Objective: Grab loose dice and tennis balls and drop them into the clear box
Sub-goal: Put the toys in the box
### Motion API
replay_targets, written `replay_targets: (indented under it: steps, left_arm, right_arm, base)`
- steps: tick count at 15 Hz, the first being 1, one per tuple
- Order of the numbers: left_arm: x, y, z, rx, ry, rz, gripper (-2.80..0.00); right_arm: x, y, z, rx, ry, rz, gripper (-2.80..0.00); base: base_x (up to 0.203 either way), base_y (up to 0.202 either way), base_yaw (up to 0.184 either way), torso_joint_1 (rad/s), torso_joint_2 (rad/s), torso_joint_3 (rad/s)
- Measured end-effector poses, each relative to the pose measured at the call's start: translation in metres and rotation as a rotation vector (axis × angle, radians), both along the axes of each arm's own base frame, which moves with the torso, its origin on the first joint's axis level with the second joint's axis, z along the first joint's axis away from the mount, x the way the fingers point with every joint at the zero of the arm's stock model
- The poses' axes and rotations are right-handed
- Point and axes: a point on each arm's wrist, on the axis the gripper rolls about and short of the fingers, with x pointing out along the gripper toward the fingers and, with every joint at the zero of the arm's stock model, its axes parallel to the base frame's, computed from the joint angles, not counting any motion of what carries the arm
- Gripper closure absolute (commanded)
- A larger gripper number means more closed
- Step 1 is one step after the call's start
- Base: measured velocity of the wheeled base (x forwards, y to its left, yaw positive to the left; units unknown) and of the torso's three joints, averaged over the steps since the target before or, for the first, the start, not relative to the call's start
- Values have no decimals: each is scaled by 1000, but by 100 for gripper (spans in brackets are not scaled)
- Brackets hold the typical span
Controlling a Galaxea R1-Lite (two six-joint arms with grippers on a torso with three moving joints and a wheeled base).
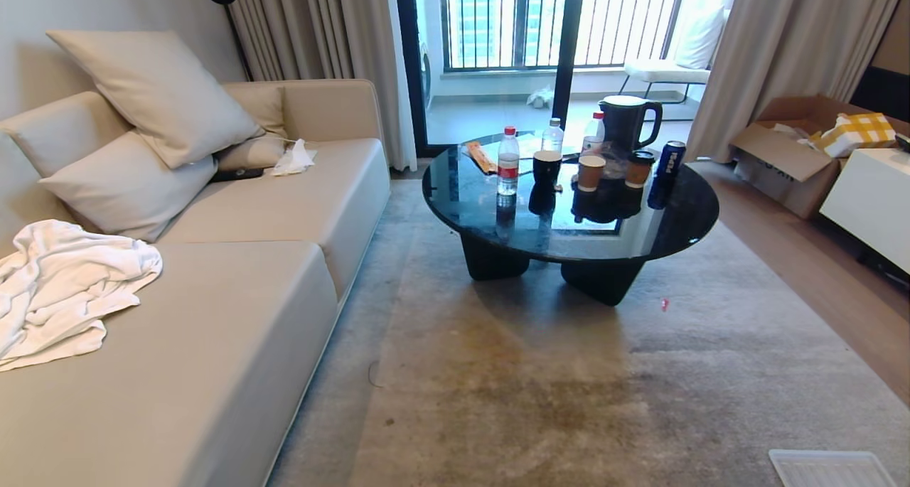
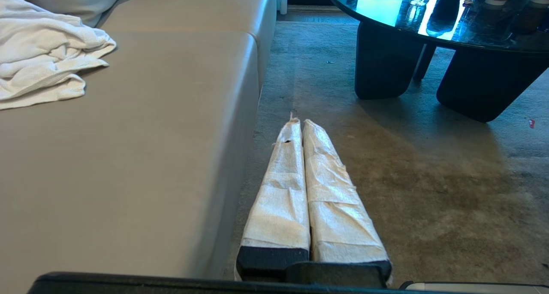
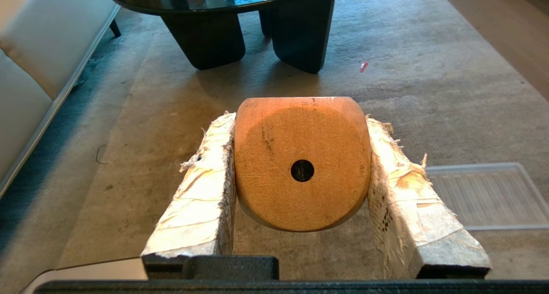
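A die (image 3: 302,163) with rounded corners, orange-red in this light, sits pinched between the two tape-wrapped fingers (image 3: 201,195) of the right end effector (image 3: 302,126). Its upward face shows a single dark pip at the middle. The fingers press against its two opposite sides, and the die hangs clear above the carpet (image 3: 429,92). The right end effector points steeply down at the carpet, short of the round black bench (image 3: 141,2). Just beside it on the carpet lies a flat ribbed clear tray (image 3: 484,195).

The left end effector (image 2: 302,121) has its wrapped fingers pressed together with nothing between them. It points steeply down over the carpet, just beside the front edge of the sofa (image 2: 150,135), where a white towel (image 2: 43,58) lies crumpled.

Neither arm appears in the head view. There the bench (image 1: 640,238) carries bottles, cups, a can and a kettle.
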Motion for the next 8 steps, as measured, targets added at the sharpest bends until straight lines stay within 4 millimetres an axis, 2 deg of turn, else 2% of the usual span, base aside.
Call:
replay_targets:
  steps: [4,8]
  left_arm:
    - [0,0,0,6,-1,-1,0]
    - [0,0,0,17,-3,-1,0]
  right_arm:
    - [0,0,0,0,0,-1,0]
    - [0,0,0,0,0,0,0]
  base:
    - [-155,0,2,0,2,2]
    - [0,0,0,0,0,0]
